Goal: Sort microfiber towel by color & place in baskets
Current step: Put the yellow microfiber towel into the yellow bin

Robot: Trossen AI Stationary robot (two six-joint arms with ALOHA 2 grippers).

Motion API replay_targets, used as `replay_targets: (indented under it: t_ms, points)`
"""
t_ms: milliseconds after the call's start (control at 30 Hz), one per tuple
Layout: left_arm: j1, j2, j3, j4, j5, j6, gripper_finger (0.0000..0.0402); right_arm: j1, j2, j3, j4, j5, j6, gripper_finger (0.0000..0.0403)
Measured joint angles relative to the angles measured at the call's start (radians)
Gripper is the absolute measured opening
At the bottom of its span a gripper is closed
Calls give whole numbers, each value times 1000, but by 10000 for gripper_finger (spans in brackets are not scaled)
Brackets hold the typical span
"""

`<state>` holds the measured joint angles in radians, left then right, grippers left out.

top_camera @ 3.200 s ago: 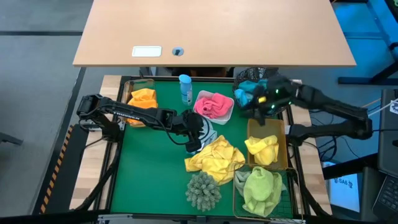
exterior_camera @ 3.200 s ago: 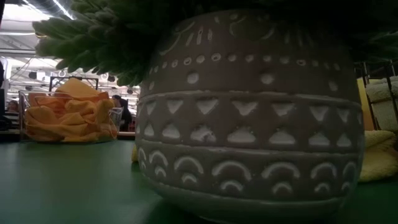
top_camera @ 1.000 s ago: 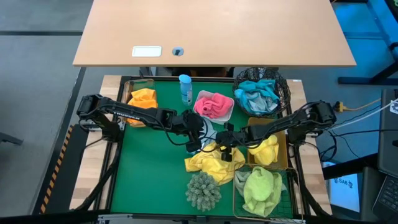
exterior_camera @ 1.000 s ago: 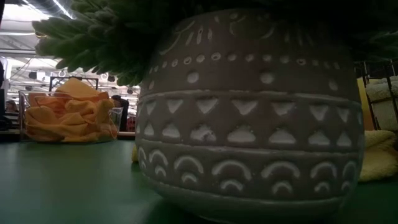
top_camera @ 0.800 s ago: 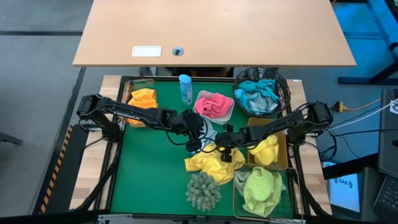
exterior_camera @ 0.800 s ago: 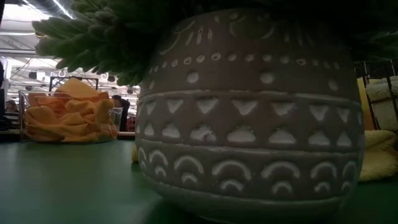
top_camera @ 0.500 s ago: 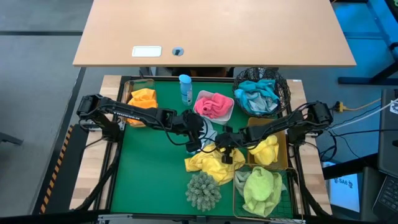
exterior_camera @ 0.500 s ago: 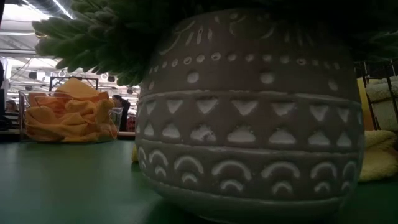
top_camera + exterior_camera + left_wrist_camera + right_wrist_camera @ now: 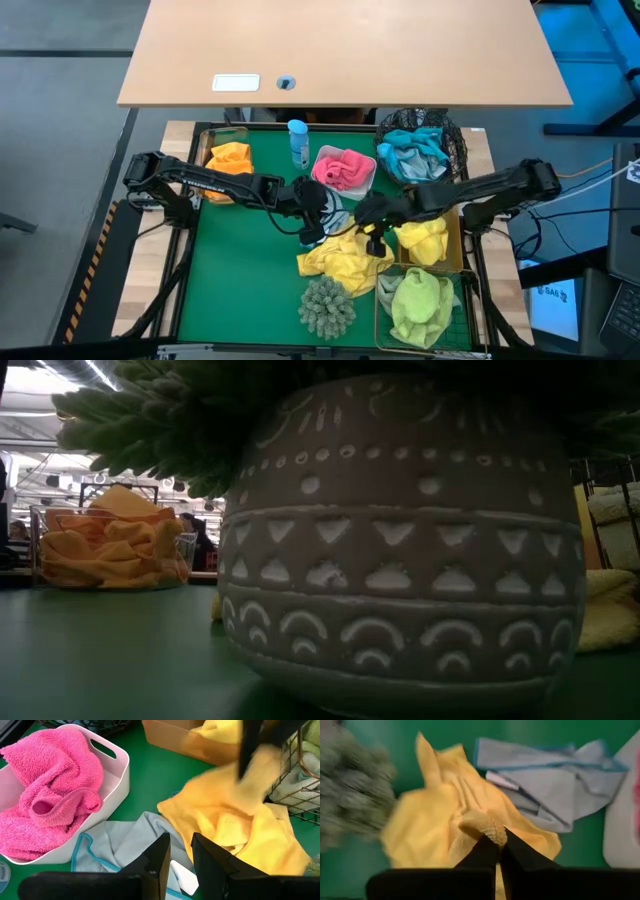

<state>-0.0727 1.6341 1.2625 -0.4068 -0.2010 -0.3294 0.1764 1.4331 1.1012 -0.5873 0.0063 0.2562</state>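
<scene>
A yellow microfiber towel [image 9: 345, 258] lies crumpled on the green table's middle, and my right gripper [image 9: 376, 238] is shut on it from above. A grey towel with a blue hem [image 9: 335, 212] lies flat beside it toward the far edge. My left gripper [image 9: 181, 862] stands open over this grey towel, nothing between its fingers. Of the baskets, the clear tub [image 9: 212, 140] holds orange towels, the white tub [image 9: 366, 185] pink, the black mesh basket [image 9: 452, 140] teal. One gold basket [image 9: 452, 215] holds yellow and the other [image 9: 380, 318] pale green. My right gripper pinches a bunched fold of the yellow towel [image 9: 484, 826] between its two fingertips. The fingers come from above, slanting down. The pinched fold is lifted, and the towel falls away below it, its lower part [image 9: 335, 265] lying on the table.
A patterned pot with a shaggy grey-green clump [image 9: 327, 306] stands near the front edge and fills the low view [image 9: 400, 560]. A small blue bottle [image 9: 298, 143] stands at the far edge between the clear and white tubs. Bare green table lies at the left [image 9: 240, 280].
My right gripper has shut on the yellow towel and gone up, pulling one fold of it off the table. The rest of the towel stays where it lay.
</scene>
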Motion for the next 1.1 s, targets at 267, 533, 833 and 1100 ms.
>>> replay_targets:
  t_ms: [267, 533, 833, 1100]
  points:
    - [0, 0, 0, -4, 0, -3, 77, 0, -89, 283, -272, 18, 108, 3]
    - [0, 0, 0, -4, 0, -2, 77, 0, -130, 557, -488, 81, 114, 3]
    - [0, 0, 0, -3, 0, 0, 77, 0, -147, 814, -721, 89, 193, 2]
    - [0, 0, 0, -3, 0, -1, 77, 0, -162, 1044, -977, 88, 275, 1]
